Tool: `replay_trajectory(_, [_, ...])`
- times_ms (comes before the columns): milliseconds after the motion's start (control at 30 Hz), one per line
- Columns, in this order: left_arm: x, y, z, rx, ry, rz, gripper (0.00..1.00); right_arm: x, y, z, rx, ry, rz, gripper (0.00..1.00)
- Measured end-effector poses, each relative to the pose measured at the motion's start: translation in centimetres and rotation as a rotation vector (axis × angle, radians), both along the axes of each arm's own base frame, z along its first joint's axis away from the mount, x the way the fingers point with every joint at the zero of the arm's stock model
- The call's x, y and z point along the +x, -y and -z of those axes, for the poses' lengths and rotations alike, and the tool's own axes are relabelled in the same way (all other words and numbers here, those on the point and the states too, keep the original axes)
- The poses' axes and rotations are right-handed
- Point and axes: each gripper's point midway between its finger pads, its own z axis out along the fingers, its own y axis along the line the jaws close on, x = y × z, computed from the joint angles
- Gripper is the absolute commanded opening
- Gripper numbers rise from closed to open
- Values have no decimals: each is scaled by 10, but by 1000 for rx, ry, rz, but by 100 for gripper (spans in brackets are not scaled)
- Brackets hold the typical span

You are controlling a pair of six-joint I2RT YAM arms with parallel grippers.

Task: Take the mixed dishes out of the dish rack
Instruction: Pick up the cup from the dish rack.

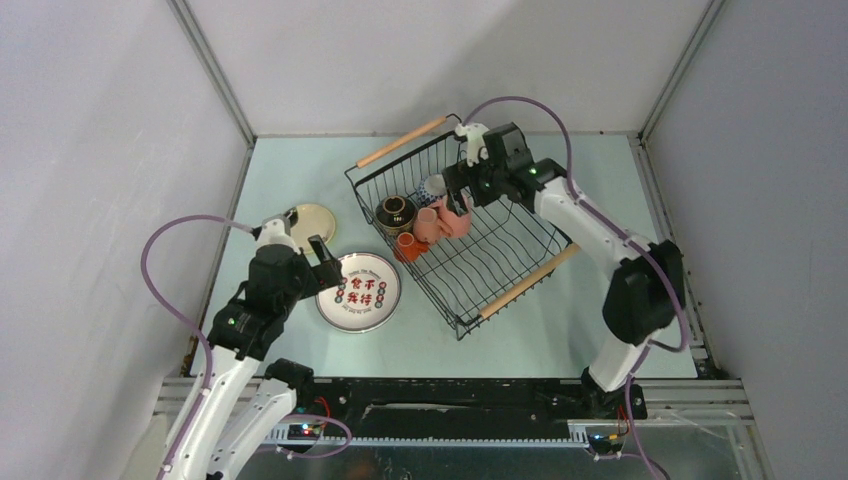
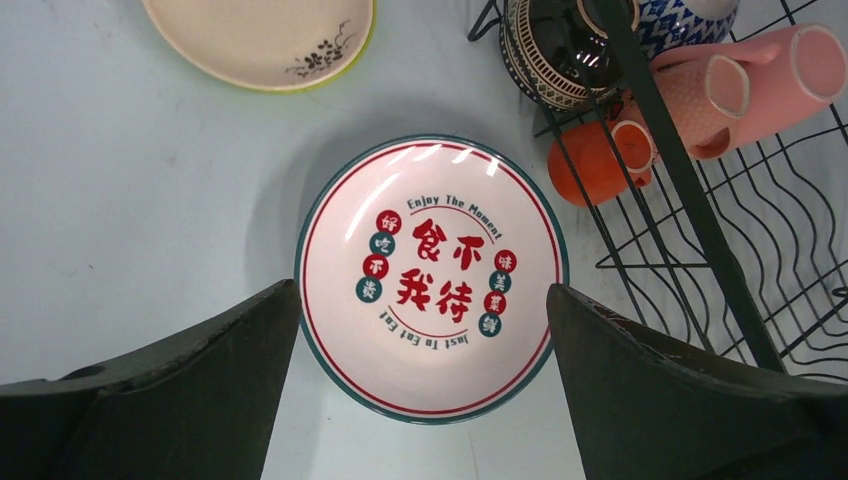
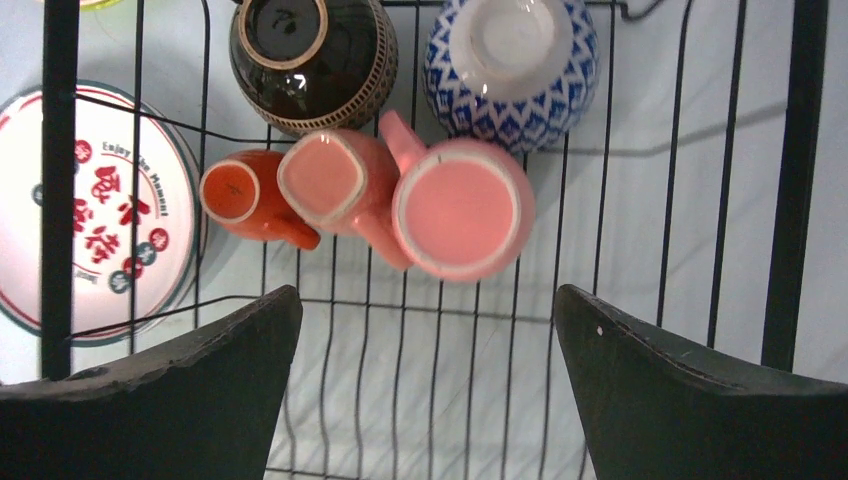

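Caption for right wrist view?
Open right gripper over pink mugs, orange cup, dark bowl and blue bowl in the dish rack.

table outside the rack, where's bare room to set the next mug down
Bare table lies along the near edge, in front of the lettered plate and dish rack, and at the far left between the cream saucer and the back wall. The gap between plate and rack is tight.
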Motion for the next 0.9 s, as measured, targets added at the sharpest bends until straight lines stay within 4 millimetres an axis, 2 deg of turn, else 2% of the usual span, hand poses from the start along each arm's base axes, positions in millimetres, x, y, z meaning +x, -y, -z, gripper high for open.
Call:
replay_trajectory(133, [0, -4, -8, 51, 48, 37, 100, 17, -12, 10, -51, 19, -104, 96])
replay_trajectory(267, [2, -7, -14, 87, 97, 50, 100, 23, -15, 31, -91, -5, -188, 95])
replay_trajectory(567, [7, -12, -4, 147, 67, 52, 100, 30, -11, 67, -127, -46, -281, 93])
replay_trajectory(733, [10, -12, 2, 166, 39, 54, 99, 40, -14, 76, -120, -49, -301, 89])
replay_trajectory(900, [10, -13, 4, 175, 31, 57, 100, 41, -17, 83, -99, -61, -332, 83])
